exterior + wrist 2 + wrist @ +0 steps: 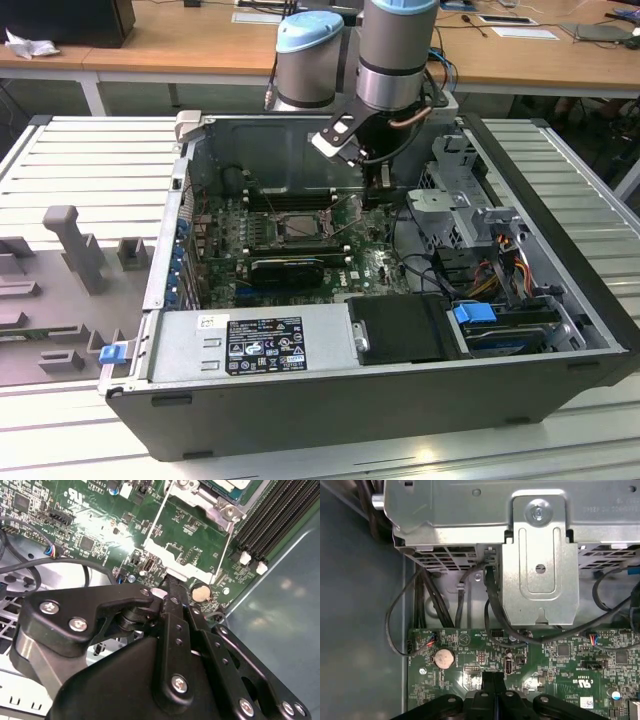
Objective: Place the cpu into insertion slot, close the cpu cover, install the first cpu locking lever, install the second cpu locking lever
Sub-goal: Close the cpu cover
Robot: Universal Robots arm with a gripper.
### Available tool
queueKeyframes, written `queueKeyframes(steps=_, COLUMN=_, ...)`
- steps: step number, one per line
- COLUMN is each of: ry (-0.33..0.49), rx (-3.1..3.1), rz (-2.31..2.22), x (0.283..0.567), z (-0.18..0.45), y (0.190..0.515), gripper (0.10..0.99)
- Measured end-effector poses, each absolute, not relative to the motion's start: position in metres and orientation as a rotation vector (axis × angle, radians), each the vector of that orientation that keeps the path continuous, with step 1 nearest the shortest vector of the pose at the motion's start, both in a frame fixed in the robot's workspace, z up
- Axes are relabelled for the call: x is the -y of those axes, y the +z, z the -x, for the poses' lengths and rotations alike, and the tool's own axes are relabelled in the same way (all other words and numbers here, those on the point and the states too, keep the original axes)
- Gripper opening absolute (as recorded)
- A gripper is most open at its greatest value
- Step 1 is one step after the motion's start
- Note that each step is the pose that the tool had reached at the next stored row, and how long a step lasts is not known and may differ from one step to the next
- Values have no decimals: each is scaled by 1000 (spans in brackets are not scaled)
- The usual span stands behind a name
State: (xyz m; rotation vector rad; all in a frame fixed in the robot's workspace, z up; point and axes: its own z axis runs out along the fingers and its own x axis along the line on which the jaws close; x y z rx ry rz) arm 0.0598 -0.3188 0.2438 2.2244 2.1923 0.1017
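In the exterior view the insertion slot [298, 226] sits mid-board inside the open computer case, a dark square frame edged with silver. My gripper [384, 184] hangs to the exterior view's right of it, low over the motherboard's edge near the drive cage. In both wrist views the black fingers [171, 587] [491, 677] are pressed together with nothing between them, over the board beside a coin battery [443, 657]. A silver-edged corner of the insertion slot [222, 502] shows beyond the fingers in the second wrist view. I cannot tell the cpu or the cpu cover apart there.
Long black memory slots [270, 520] run beside the socket. A black card [290, 267] lies in front of it. The silver drive cage bracket [540, 575] and loose black cables [492, 610] stand close to the fingers. The power supply [250, 342] fills the case's front.
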Motion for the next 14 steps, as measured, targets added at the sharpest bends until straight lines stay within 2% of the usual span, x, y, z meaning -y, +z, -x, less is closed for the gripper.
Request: queueKeyframes(steps=14, ry=102, rx=-2193, rz=-2225, x=319, z=-47, y=245, gripper=106)
